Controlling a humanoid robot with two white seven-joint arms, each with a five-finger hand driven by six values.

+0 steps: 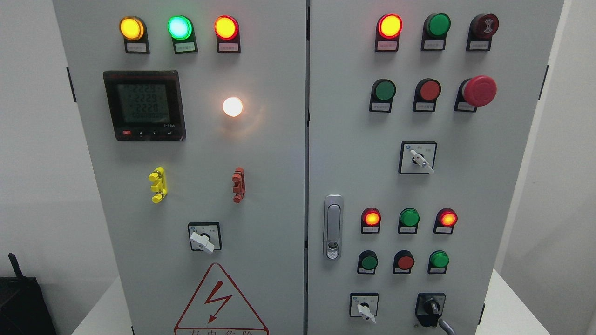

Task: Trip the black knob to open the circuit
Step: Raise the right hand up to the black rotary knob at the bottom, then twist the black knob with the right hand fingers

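Observation:
The black knob (431,308) sits on a black square plate at the lower right of the grey cabinet's right door (465,186). Its handle points roughly straight down. A thin grey tip (447,326), which looks like a finger of my right hand, pokes up from the bottom edge just right of and below the knob. It appears to be right up against the knob. The rest of that hand is out of frame. My left hand does not show.
A white selector (364,308) sits left of the black knob, with rows of red and green lamps above. A red mushroom button (479,90) juts out at upper right. A door latch (333,226) stands mid-panel. The left door carries a meter (144,105), a selector (203,239) and a warning triangle.

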